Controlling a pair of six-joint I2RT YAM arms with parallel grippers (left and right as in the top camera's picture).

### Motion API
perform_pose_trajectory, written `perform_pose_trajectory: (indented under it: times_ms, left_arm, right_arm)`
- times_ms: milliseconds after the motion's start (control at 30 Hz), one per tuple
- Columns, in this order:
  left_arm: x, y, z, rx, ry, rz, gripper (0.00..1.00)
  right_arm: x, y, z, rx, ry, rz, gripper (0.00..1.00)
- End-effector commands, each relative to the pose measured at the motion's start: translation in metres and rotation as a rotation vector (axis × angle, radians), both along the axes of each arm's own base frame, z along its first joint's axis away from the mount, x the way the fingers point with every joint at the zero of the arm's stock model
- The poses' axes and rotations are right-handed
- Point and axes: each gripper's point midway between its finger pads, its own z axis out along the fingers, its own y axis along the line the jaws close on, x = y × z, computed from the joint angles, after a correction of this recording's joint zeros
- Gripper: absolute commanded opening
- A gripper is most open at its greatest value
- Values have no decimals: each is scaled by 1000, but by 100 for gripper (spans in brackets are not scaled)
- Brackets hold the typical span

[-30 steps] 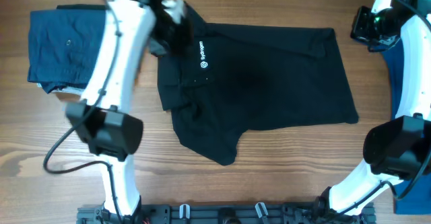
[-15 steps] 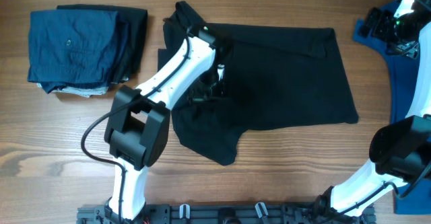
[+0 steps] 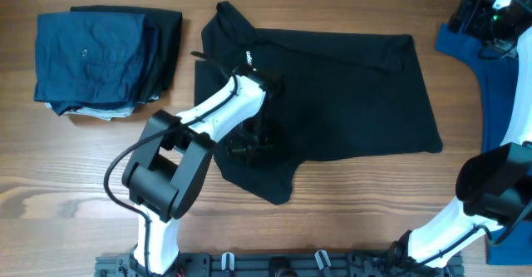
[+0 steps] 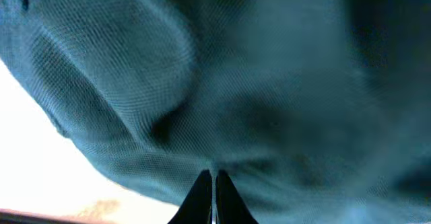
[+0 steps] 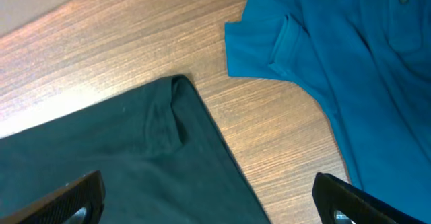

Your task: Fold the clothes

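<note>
Since the left gripper's (image 4: 209, 196) two dark tips sit pressed together with creases of fine knit weave running into them, it reads as clamped on a pinch of the black shirt (image 3: 349, 94). Fabric fills the wrist view, soft and rumpled. Overhead, that gripper is low on the shirt's left half, below the small white logo (image 3: 248, 58).

The right gripper (image 5: 209, 200) has fingers spread wide at the frame corners, nothing between them. It hangs over the far right table edge, above the shirt's corner and the bright blue garment (image 5: 350, 69).

The black shirt lies mid-table, mostly flat, matte, short-sleeved, collar bunched at top left. Its top right corner has a small folded flap. The bottom left part hangs in a rough point toward the near edge.

The blue garment is smooth, with a sleeve-like flap, lying on the right side, apart from the shirt.

A navy stack (image 3: 100, 56), squarish and folded, sits top left, apart from the shirt.

The wooden table (image 3: 349, 219) has a brown grain.
</note>
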Motion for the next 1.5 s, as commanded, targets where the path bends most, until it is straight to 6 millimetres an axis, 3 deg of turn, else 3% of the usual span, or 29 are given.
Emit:
perform_pose_trajectory:
  times_ms: [0, 133, 367, 633, 767, 900, 1133, 1233, 1333, 1467]
  left_arm:
    - [2, 14, -6, 24, -25, 66, 4]
    - [3, 30, -19, 30, -17, 118, 4]
    - [-1, 86, -31, 77, 45, 287, 4]
    - [3, 156, -26, 226, 47, 389, 4]
    - [1, 171, -24, 218, 73, 389, 4]
    - [4, 171, -13, 206, 40, 396, 4]
    - [45, 137, 56, 3, -278, 395, 4]
    - [65, 133, 82, -56, -428, 398, 4]
    - [79, 128, 87, -102, -490, 371, 4]
    - [82, 109, 73, -200, -434, 336, 4]
  right_arm:
    - [3, -3, -6, -11, 10, -8, 100]
    - [3, -3, -6, -11, 10, -8, 100]
    - [3, -3, -6, -11, 10, -8, 100]
    - [3, -3, -6, -11, 10, -7, 100]
    - [3, -3, -5, -12, 8, -8, 100]
    - [3, -3, -5, -12, 8, -8, 100]
    - [3, -3, -5, -12, 8, -8, 100]
    - [3, -3, -5, -12, 8, -7, 100]
    - [3, -3, -5, -12, 8, -8, 100]
    - [3, -3, -5, -12, 8, -7, 100]
